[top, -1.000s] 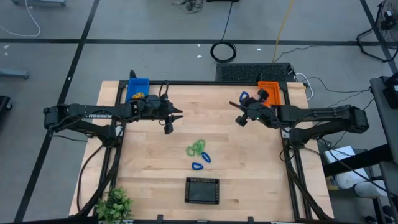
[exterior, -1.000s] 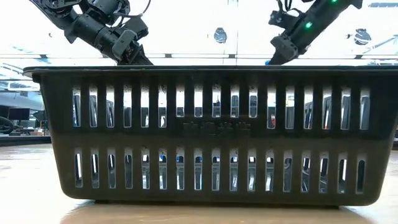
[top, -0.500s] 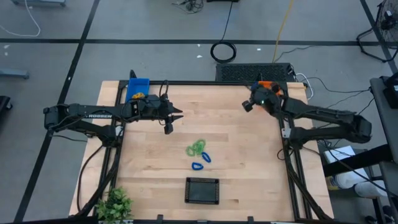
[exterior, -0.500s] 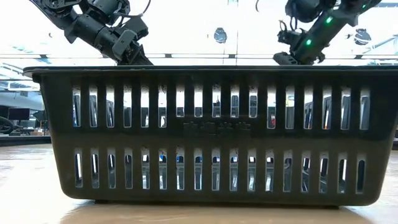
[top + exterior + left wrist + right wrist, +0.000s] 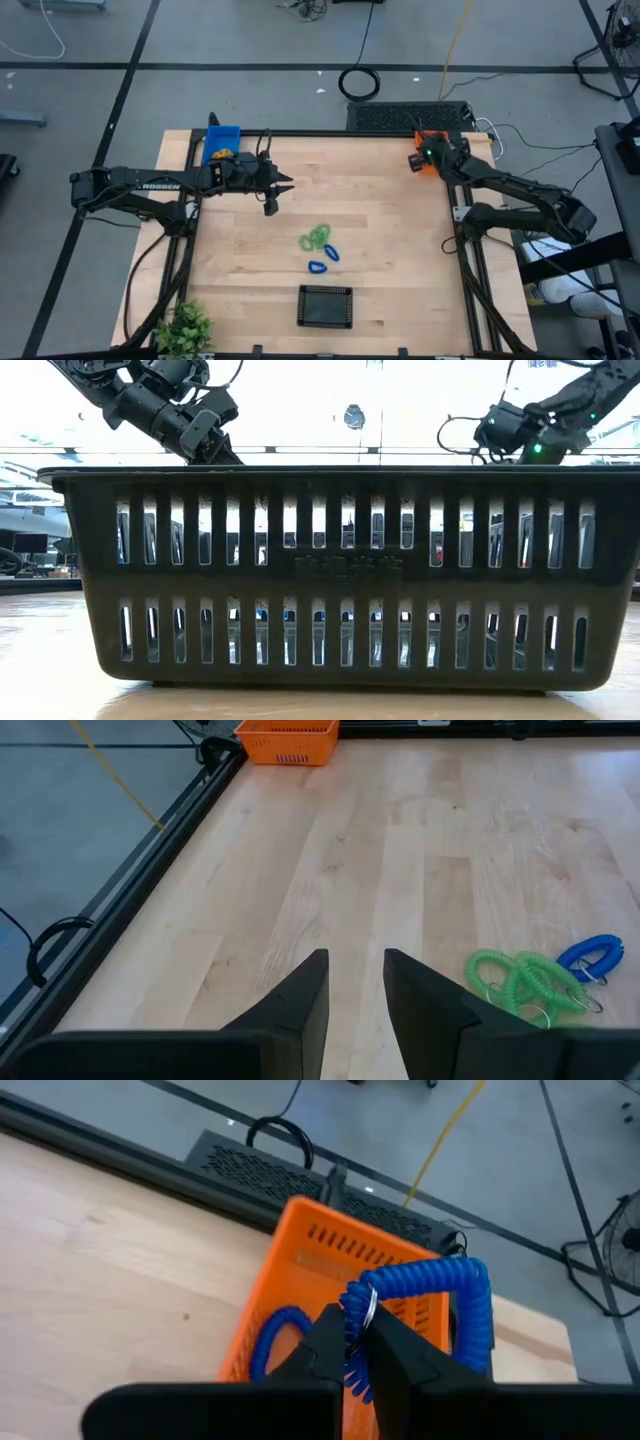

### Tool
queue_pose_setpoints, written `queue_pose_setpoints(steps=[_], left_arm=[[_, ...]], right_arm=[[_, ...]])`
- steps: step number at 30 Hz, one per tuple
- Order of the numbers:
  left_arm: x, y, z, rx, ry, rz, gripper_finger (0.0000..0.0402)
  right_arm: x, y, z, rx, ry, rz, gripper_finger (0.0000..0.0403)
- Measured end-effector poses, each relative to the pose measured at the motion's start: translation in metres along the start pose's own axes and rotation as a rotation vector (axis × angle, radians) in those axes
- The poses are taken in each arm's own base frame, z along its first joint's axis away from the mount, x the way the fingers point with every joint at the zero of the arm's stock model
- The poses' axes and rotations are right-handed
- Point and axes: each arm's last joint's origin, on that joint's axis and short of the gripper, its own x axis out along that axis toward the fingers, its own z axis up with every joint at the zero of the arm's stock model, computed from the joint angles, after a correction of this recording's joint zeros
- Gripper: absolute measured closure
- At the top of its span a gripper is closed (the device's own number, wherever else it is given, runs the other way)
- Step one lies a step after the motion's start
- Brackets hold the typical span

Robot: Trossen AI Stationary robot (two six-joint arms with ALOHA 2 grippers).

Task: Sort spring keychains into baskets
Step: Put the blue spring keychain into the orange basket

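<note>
My right gripper (image 5: pixel 358 1342) (image 5: pixel 417 159) is shut on a blue spring keychain (image 5: pixel 440 1276) and hovers over the orange basket (image 5: pixel 318 1268) (image 5: pixel 434 148) at the table's far right corner. A second blue keychain (image 5: pixel 272 1330) lies inside that basket. My left gripper (image 5: pixel 355 988) (image 5: pixel 276 190) is open above bare wood at the far left and touches nothing. Green keychains (image 5: pixel 316 238) (image 5: pixel 518 982) and blue ones (image 5: pixel 322 259) (image 5: pixel 590 954) lie mid-table. The blue basket (image 5: pixel 221 136) at the far left corner holds a yellow keychain (image 5: pixel 222 155). The black basket (image 5: pixel 326 306) (image 5: pixel 330 575) stands at the near edge. My right gripper pinches the blue keychain between its two fingers at the metal ring (image 5: pixel 364 1306) on one end of the coil. The coiled loop (image 5: pixel 470 1295) arches out beyond the fingertips. The keychain is lifted clear, above the orange basket's inside.
A small green plant (image 5: pixel 185 328) stands at the near left corner. A dark metal frame (image 5: pixel 330 133) runs along the table's far edge and sides. The black basket fills the low view and hides the table behind it. Bare wood lies between the two arms.
My right gripper has carried the blue keychain toward the table's far right corner, from over the bare wood beside the orange basket to above the basket itself. Its arm has swung round as it went.
</note>
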Motion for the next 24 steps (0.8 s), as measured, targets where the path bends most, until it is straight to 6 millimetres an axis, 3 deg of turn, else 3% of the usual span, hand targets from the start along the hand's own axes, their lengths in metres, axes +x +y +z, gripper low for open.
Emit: queue_pose_setpoints(steps=[7, 24], left_arm=[[0.000, 0.000, 0.000, -0.001, -0.003, 0.001, 0.0293], [0.000, 0.000, 0.000, -0.003, -0.005, 0.002, 0.0293]], right_arm=[[0.011, -0.003, -0.017, -0.006, 0.017, -0.003, 0.0392], [0.013, -0.002, -0.019, 0.000, 0.006, 0.000, 0.0385]])
